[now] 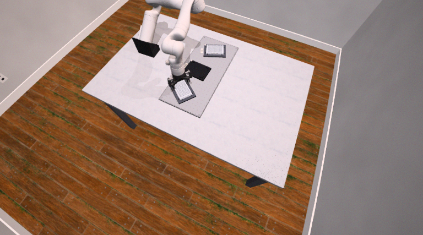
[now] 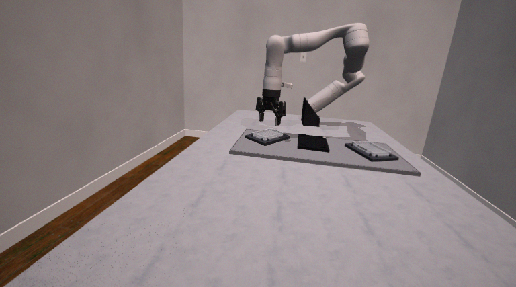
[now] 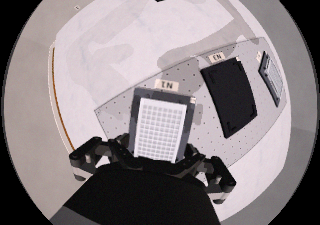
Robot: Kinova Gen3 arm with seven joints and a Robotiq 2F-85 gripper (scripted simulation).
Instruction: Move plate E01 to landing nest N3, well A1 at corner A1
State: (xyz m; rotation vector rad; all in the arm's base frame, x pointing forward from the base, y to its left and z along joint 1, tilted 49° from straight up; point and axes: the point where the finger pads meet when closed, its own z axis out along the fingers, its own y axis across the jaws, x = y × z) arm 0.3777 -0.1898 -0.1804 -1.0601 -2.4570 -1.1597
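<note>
The tool (image 2: 270, 115) is held wide apart and empty above plate E01 (image 2: 267, 134), so its long sides can be straddled. Nest N3 (image 2: 313, 142) is left bare to receive it.

White-welled plate E01 (image 3: 159, 129) lies flat in nest N1 (image 3: 136, 112).

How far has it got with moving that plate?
Early days. Nothing has been moved: the plate sits in its nest. The open gripper hangs above it, holding nothing. Left: descend, grip, lift, and set it gently in the empty black nest. The other plate looks untouched.
</note>
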